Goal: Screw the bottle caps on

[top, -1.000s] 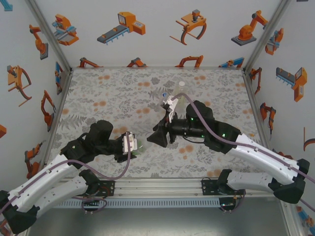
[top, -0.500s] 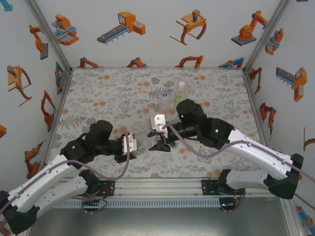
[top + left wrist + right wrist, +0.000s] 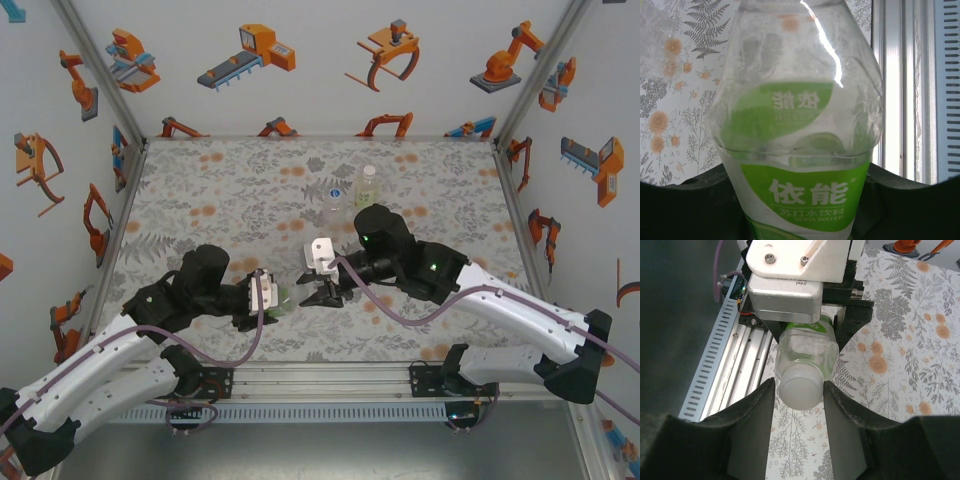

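A green-labelled clear bottle [image 3: 800, 150] lies level above the table, and my left gripper [image 3: 800, 205] is shut on its body. In the top view the bottle [image 3: 285, 298] points right, toward my right gripper [image 3: 318, 294]. A white bottle cap [image 3: 800, 385] sits on its neck. My right gripper [image 3: 799, 390] stands round that cap, a finger on each side and a thin sliver of table showing between each finger and the cap. Beyond it the bottle [image 3: 807, 347] runs back into the left gripper [image 3: 807, 327]. Two other bottles, pale yellow [image 3: 369, 186] and colourless [image 3: 334, 198], stand upright at the back.
The aluminium rail [image 3: 320, 380] with its slotted cable duct [image 3: 715, 365] runs along the table's near edge, just beside the held bottle. Patterned walls close the table on three sides. The two standing bottles are behind the right forearm [image 3: 430, 270].
My right gripper has turned and shifted slightly toward the table's near edge, close by the green bottle's neck, and its jaws have narrowed round the cap. The left arm and bottle have stayed still.
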